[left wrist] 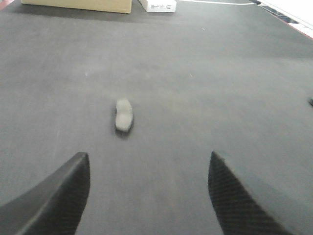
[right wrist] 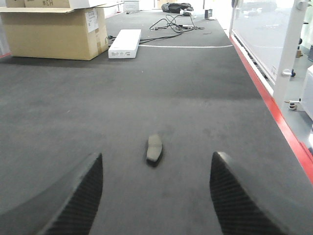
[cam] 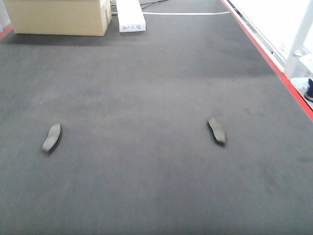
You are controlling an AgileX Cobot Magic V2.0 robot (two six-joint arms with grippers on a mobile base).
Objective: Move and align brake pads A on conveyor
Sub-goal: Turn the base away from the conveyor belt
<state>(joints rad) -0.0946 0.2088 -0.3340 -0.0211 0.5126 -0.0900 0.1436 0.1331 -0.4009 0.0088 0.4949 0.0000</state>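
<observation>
Two brake pads lie flat on the charcoal conveyor (cam: 146,98). One grey pad (cam: 52,137) rests at the left, the other pad (cam: 216,131) at the right, far apart. Neither gripper shows in the front view. In the left wrist view the left pad (left wrist: 124,114) lies ahead of my left gripper (left wrist: 149,161), slightly left of its centre; the jaws stand wide apart and empty. In the right wrist view the right pad (right wrist: 154,149) sits ahead, midway between the wide-spread fingers of my right gripper (right wrist: 156,161), which holds nothing.
A cardboard box (cam: 58,17) and a white flat box (cam: 130,15) stand at the conveyor's far end. The red strip (cam: 274,66) runs along the right edge, with a white frame post (cam: 299,44) beyond it. Cables (right wrist: 171,22) lie on the conveyor farther back.
</observation>
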